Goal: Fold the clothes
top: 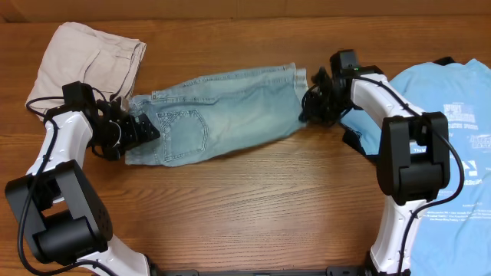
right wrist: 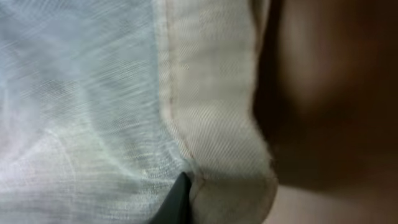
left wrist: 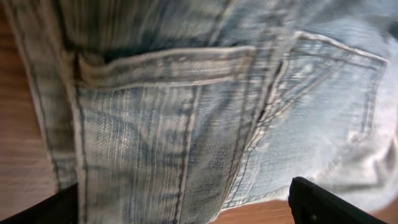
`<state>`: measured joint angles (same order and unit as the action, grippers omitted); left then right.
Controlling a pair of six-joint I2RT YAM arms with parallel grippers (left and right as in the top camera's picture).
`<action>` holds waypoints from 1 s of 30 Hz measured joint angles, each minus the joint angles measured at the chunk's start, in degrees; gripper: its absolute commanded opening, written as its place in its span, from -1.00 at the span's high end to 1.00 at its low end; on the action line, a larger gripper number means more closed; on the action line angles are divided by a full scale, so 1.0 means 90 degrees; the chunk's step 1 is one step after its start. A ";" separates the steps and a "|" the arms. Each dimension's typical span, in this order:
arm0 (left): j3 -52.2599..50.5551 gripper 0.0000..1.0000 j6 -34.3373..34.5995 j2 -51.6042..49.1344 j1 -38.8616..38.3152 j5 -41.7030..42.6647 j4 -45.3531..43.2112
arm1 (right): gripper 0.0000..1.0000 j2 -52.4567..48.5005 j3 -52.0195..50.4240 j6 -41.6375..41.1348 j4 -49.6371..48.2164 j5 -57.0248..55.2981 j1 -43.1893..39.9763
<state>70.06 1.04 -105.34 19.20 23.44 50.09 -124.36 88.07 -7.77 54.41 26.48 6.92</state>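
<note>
The light-wash denim jeans lie folded lengthwise across the middle of the table, back pocket up. My left gripper is at their waist end; in the left wrist view its jaws are wide apart with the pocketed denim between them. My right gripper is at the hem end. In the right wrist view one dark fingertip presses on the pale hem; the other finger is hidden under the cloth.
Beige trousers lie folded at the back left, close to the left arm. A sky-blue printed T-shirt is spread at the right, with a black scrap at its top edge. Bare wooden table lies in front.
</note>
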 measured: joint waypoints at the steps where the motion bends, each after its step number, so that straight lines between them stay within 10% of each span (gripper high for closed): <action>1: 0.0000 -0.89 0.0000 0.0000 0.0000 -0.0039 0.0024 | 0.92 0.0000 -0.0002 -0.0041 0.0304 -0.0019 0.0010; 8: 0.0002 -0.87 0.0002 0.0000 0.0005 -0.0233 0.0112 | 0.83 0.0000 -0.0007 -0.0267 0.2943 -0.1324 0.0107; 10: 0.0005 -0.86 0.0002 0.0000 0.0005 -0.0228 0.0114 | -0.47 0.0000 -0.0007 -0.0345 0.3092 -0.1698 0.0109; 12: 0.0034 -0.86 0.0002 0.0000 0.0005 -0.0194 0.0143 | -0.64 0.0000 -0.0007 -0.0398 0.2985 -0.2096 0.0102; 24: 0.1525 -0.84 -0.0146 -0.0007 -0.0056 0.0867 0.0372 | -0.58 0.0491 -0.0019 -0.0495 0.0918 -0.1433 -0.0687; 30: 0.1528 -0.86 -0.0289 -0.0095 -0.0585 0.0512 -0.0304 | 0.03 0.0680 -0.0063 -0.0474 0.0170 -0.0984 -0.0845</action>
<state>83.81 -1.56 -106.19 13.93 28.05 47.35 -118.24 87.50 -12.03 55.94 17.63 -0.69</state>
